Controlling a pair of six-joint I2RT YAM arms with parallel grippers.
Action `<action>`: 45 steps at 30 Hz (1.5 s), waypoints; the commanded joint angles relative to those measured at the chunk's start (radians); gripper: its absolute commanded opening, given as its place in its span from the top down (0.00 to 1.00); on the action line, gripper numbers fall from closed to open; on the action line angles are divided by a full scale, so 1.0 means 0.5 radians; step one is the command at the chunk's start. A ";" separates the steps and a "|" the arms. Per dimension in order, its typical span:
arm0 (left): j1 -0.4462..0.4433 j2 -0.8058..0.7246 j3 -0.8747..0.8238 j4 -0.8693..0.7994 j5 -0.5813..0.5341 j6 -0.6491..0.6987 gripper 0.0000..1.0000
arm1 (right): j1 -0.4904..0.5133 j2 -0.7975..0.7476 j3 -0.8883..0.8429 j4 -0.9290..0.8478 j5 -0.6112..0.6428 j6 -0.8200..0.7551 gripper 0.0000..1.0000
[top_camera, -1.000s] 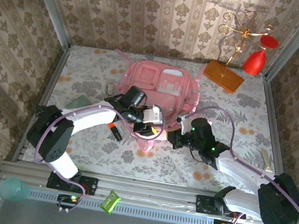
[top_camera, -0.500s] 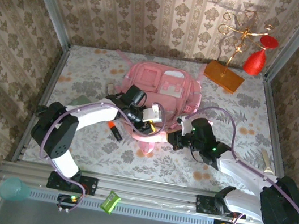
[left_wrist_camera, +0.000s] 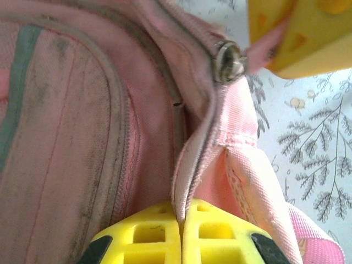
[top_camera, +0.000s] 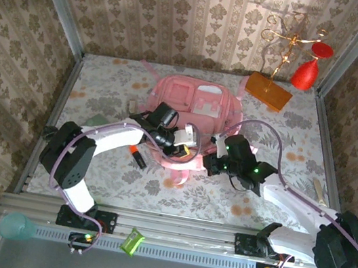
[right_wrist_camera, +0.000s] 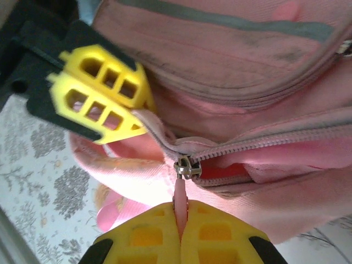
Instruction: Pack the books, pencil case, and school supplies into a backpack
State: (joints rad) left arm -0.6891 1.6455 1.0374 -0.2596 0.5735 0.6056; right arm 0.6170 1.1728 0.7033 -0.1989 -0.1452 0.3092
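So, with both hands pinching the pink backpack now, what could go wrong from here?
The right hand pinches only the thin pink zip pull tab of the large soft pink fabric backpack; a hard pull may slip it out of the grip.
The left hand holds just a narrow pink fabric edge beside the zip; if it slides free, the soft bag would likely drag along instead of opening.
Loose fabric by the metal slider could jam the zip.
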 commanded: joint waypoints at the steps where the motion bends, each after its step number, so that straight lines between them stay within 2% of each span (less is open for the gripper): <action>1: 0.062 -0.127 -0.049 -0.046 -0.136 0.077 1.00 | -0.062 -0.136 0.128 -0.431 0.560 -0.006 1.00; 5: 0.089 -0.187 -0.085 -0.037 -0.182 0.099 1.00 | -0.081 -0.115 0.181 -0.579 0.831 0.046 1.00; 8: 0.093 -0.214 -0.101 -0.014 -0.251 0.089 1.00 | -0.078 -0.097 0.209 -0.621 0.912 0.060 1.00; 10: 0.093 -0.230 -0.120 0.038 -0.274 0.068 1.00 | -0.067 -0.118 0.196 -0.541 0.757 0.017 1.00; 14: 0.070 -0.198 -0.124 0.217 -0.283 -0.061 1.00 | 0.035 -0.147 0.137 -0.147 0.058 -0.034 1.00; 19: 0.012 -0.116 -0.057 0.329 -0.308 -0.200 1.00 | 0.192 -0.029 0.229 -0.044 -0.234 -0.019 1.00; 22: -0.002 -0.122 -0.050 0.385 -0.253 -0.245 1.00 | 0.223 0.093 0.314 -0.212 -0.171 -0.065 1.00; 27: 0.026 -0.218 -0.088 0.413 -0.202 -0.265 1.00 | 0.188 0.276 0.443 -0.662 0.272 -0.129 1.00; 32: 0.044 -0.264 -0.134 0.425 -0.021 -0.271 1.00 | 0.162 0.382 0.449 -0.686 0.391 -0.031 1.00; 36: 0.117 -0.305 -0.187 0.349 -0.121 -0.232 1.00 | -0.064 0.293 0.435 -0.796 0.547 -0.022 1.00; 38: 0.154 -0.321 -0.198 0.306 -0.225 -0.197 1.00 | -0.166 0.222 0.406 -0.816 0.528 -0.060 1.00; 40: 0.172 -0.305 -0.186 0.273 -0.284 -0.178 1.00 | -0.184 0.200 0.403 -0.798 0.484 -0.080 1.00; 45: 0.109 -0.223 -0.142 0.313 -0.258 -0.208 1.00 | -0.018 0.253 0.370 -0.441 -0.006 -0.050 1.00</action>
State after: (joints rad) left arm -0.6678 1.5383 0.9447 -0.0921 0.5220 0.4969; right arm 0.5934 1.2911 0.9066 -0.3920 -0.1196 0.2684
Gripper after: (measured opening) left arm 0.062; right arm 0.057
